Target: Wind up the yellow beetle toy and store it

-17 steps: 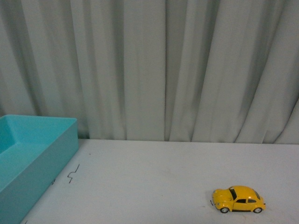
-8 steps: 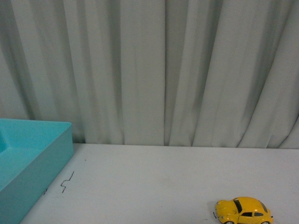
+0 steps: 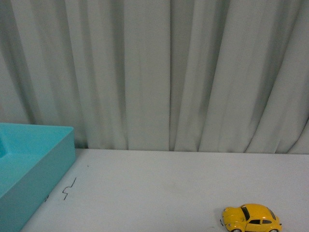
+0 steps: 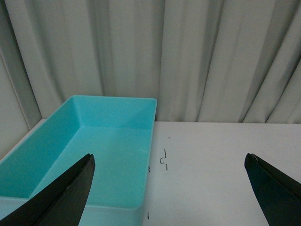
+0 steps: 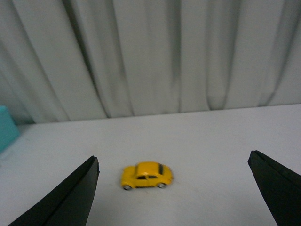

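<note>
Your beetle point(image 3: 251, 218) sits on the table point(image 3: 159, 188) at the front view's lower right, the bin point(image 3: 43, 164) at lower left. Left hand point(image 4: 169, 157) and right hand point(image 5: 173, 157) both gape wide, empty.

No readable text, labels, brands or numbers in any view. Only mark: a thin dark zigzag scribble point(image 3: 70, 188) on the white tabletop point(image 3: 169, 186), just beside the turquoise plastic bin point(image 3: 43, 179). It isn't a legible character or sign.
</note>
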### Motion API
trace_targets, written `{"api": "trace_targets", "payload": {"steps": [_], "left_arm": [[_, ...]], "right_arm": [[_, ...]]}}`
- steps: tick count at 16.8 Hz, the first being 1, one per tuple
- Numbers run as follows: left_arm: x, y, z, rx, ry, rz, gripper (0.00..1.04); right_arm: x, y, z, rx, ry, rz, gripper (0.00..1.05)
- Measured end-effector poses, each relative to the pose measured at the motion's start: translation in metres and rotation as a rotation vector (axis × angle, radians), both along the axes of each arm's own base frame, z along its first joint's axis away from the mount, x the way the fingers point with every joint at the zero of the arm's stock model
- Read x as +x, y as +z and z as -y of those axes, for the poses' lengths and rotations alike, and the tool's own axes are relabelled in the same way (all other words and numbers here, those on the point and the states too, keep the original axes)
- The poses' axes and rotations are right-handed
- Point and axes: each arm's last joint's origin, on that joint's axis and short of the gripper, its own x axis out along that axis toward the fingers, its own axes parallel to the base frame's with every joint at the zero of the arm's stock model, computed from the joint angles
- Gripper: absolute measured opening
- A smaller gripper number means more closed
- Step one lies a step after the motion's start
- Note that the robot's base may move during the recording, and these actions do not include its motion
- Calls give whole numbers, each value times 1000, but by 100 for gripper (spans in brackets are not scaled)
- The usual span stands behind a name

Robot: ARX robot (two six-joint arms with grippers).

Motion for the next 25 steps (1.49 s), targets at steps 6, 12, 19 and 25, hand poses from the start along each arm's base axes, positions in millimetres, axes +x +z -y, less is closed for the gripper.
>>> {"api": "trace_targets", "payload": {"steps": [6, 12, 19, 25], "left_arm": [[0, 0, 0, 0, -2, 0, 98], [0, 0, 0, 0, 0, 0, 98], [0, 0, 0, 0, 0, 0, 98], [0, 0, 0, 0, 0, 0, 98]], "right_arm": [[63, 35, 43, 33, -114, 146, 98], [156, 77, 80, -12, -146, 183, 98], [255, 41, 90, -203, 180, -52, 98], [286, 2, 82, -374, 646, -179, 98]]}}
